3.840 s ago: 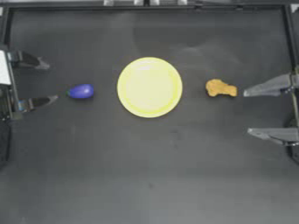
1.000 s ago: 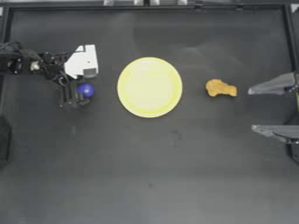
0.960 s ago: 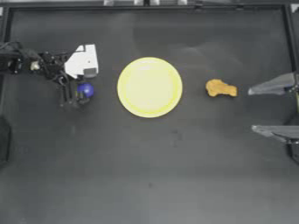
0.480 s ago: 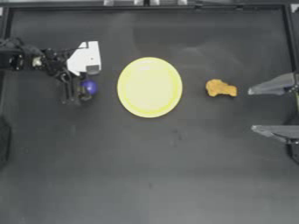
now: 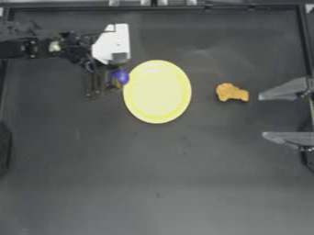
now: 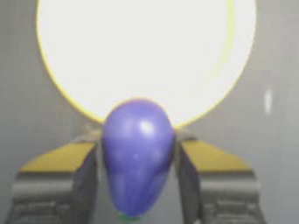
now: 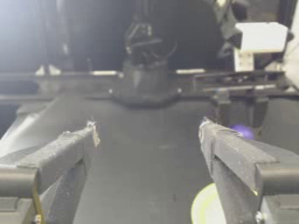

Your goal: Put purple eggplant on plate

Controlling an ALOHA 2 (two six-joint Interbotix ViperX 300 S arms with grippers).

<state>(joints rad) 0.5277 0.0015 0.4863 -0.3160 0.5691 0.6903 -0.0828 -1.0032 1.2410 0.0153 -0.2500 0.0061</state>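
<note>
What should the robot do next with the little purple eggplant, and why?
Probably carry it sideways over the plate before letting go. The left gripper is shut on the purple eggplant, which sits just at the plate's rim, not over the middle. The right gripper waits open at the right side.

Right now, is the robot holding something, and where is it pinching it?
Yes. The left gripper holds the purple eggplant, its jaws pressing the two sides of the wider lower body, just short of the plate. The right gripper holds nothing.

an orange-yellow lumpy piece point(image 5: 231, 92) lies on the dark table point(image 5: 184, 183).
</note>
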